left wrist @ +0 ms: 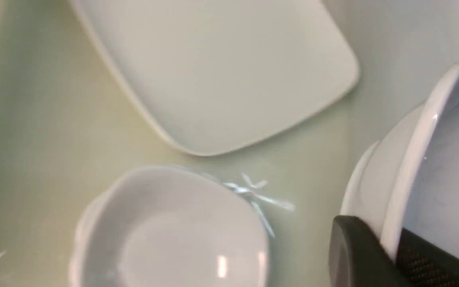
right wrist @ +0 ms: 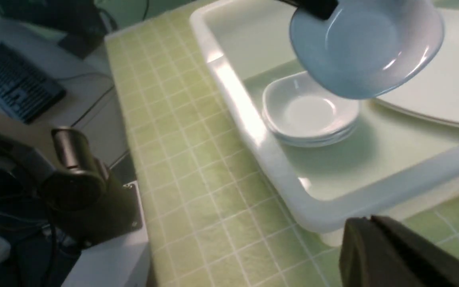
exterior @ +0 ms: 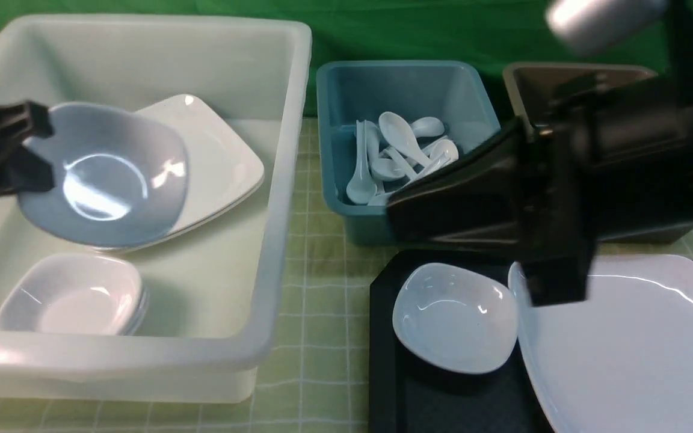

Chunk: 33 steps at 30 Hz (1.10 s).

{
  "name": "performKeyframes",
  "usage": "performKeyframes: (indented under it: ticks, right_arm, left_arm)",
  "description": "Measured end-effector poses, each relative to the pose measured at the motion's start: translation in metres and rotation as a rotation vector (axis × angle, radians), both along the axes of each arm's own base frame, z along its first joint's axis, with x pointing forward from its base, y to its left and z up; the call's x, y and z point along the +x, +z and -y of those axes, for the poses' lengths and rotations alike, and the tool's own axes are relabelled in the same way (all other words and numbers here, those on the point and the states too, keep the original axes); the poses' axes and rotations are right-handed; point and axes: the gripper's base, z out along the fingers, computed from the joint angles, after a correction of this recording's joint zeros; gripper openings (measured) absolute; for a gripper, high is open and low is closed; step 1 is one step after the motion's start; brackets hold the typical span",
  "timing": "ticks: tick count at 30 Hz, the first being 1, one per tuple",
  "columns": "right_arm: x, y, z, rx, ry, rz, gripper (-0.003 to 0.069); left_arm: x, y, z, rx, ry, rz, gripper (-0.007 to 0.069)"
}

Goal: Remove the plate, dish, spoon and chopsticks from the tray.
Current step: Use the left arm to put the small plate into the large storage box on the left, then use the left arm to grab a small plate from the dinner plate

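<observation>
My left gripper [exterior: 27,144] is shut on the rim of a small deep white dish [exterior: 106,174] and holds it tilted above the white tub; the left wrist view shows the rim [left wrist: 412,167] pinched between the jaws. A second small dish [exterior: 455,316] and the large white plate [exterior: 629,343] sit on the black tray [exterior: 388,361]. My right gripper [exterior: 394,210] is shut and empty, above the tray's far edge; it also shows in the right wrist view [right wrist: 369,223]. No spoon or chopsticks show on the tray.
The big white tub [exterior: 286,198] holds stacked large plates [exterior: 220,162] and stacked small dishes [exterior: 70,294]. A teal bin [exterior: 334,180] holds several white spoons [exterior: 400,153]. A brown tub [exterior: 527,84] stands behind my right arm. The table has a green grid mat [exterior: 316,373].
</observation>
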Motion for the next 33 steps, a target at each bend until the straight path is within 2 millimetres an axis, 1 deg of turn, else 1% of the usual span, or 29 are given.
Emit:
performKeyframes:
  ticks: [1,2,3,6,8,9,11,15,18,19,20,21,22,23,24,25,26,27,28,30,31,32,33]
  right_arm:
    - [-0.001,0.001,-0.001,-0.002,0.004,0.004,0.0025]
    - [0.002,0.000,-0.019,-0.034,0.014,0.015,0.0025]
    - [0.004,0.000,-0.025,-0.048,0.015,0.022,0.0025]
    - [0.010,0.000,-0.046,-0.051,0.011,0.012,0.0025]
    - [0.015,-0.003,-0.058,-0.052,0.005,-0.004,0.0025]
    - [0.018,-0.006,-0.064,-0.054,0.001,-0.018,0.0025]
    - [0.023,-0.011,-0.071,-0.064,0.001,-0.032,0.0025]
    - [0.026,-0.019,-0.076,-0.081,-0.002,-0.054,0.0025]
    - [0.026,-0.020,-0.076,-0.085,-0.002,-0.057,0.0026]
    - [0.026,-0.020,-0.076,-0.085,-0.002,-0.057,0.0027]
    - [0.026,-0.020,-0.076,-0.085,-0.002,-0.057,0.0028]
    - [0.026,-0.020,-0.076,-0.085,-0.002,-0.056,0.0028]
    - [0.026,-0.020,-0.076,-0.089,-0.002,-0.052,0.0030]
    - [0.027,-0.021,-0.075,-0.103,-0.003,-0.038,0.0033]
    - [0.027,-0.021,-0.075,-0.109,-0.003,-0.032,0.0033]
    - [0.028,-0.022,-0.074,-0.125,-0.002,-0.022,0.0034]
    - [0.028,-0.023,-0.072,-0.149,-0.003,-0.008,0.0036]
    - [0.028,-0.023,-0.069,-0.181,-0.013,0.007,0.0036]
    - [0.028,-0.023,-0.068,-0.186,-0.014,0.009,0.0036]
    - [0.030,-0.020,-0.054,-0.268,-0.073,0.034,0.0036]
    - [0.033,-0.018,-0.044,-0.310,-0.124,0.046,0.0036]
    - [0.034,-0.016,-0.040,-0.319,-0.137,0.048,0.0036]
    - [0.037,-0.015,-0.033,-0.349,-0.176,0.057,0.0036]
  left_arm:
    - [0.000,-0.002,-0.002,-0.002,0.008,-0.002,0.0027]
    - [-0.003,-0.014,-0.016,-0.008,0.064,-0.020,0.0027]
    - [-0.003,-0.019,-0.022,-0.005,0.077,-0.033,0.0027]
    - [0.001,-0.035,-0.031,0.018,0.068,-0.075,0.0026]
    - [0.006,-0.045,-0.034,0.041,0.033,-0.104,0.0026]
    - [0.010,-0.053,-0.036,0.048,0.012,-0.128,0.0026]
    - [0.015,-0.063,-0.038,0.047,0.003,-0.157,0.0026]
    - [0.024,-0.080,-0.043,0.053,0.003,-0.189,0.0039]
    - [0.029,-0.089,-0.045,0.059,-0.003,-0.210,0.0093]
    - [0.029,-0.092,-0.046,0.062,-0.007,-0.220,0.0141]
    - [0.029,-0.092,-0.046,0.066,-0.009,-0.221,0.0157]
    - [0.029,-0.092,-0.046,0.076,-0.015,-0.226,0.0200]
    - [0.028,-0.091,-0.047,0.086,-0.017,-0.233,0.0246]
    - [0.026,-0.086,-0.049,0.104,-0.009,-0.250,0.0317]
    - [0.027,-0.084,-0.049,0.103,0.001,-0.250,0.0325]
    - [0.026,-0.078,-0.051,0.122,0.015,-0.258,0.0364]
    - [0.024,-0.068,-0.054,0.153,0.030,-0.269,0.0407]
    - [0.024,-0.052,-0.056,0.173,0.054,-0.256,0.0432]
    - [0.023,-0.050,-0.056,0.180,0.055,-0.255,0.0437]
    - [0.020,-0.017,-0.050,0.194,0.049,-0.201,0.0437]
    - [0.020,-0.003,-0.039,0.199,0.009,-0.163,0.0409]
    - [0.020,-0.001,-0.036,0.196,0.001,-0.155,0.0395]
    - [0.020,0.007,-0.025,0.200,-0.041,-0.126,0.0370]
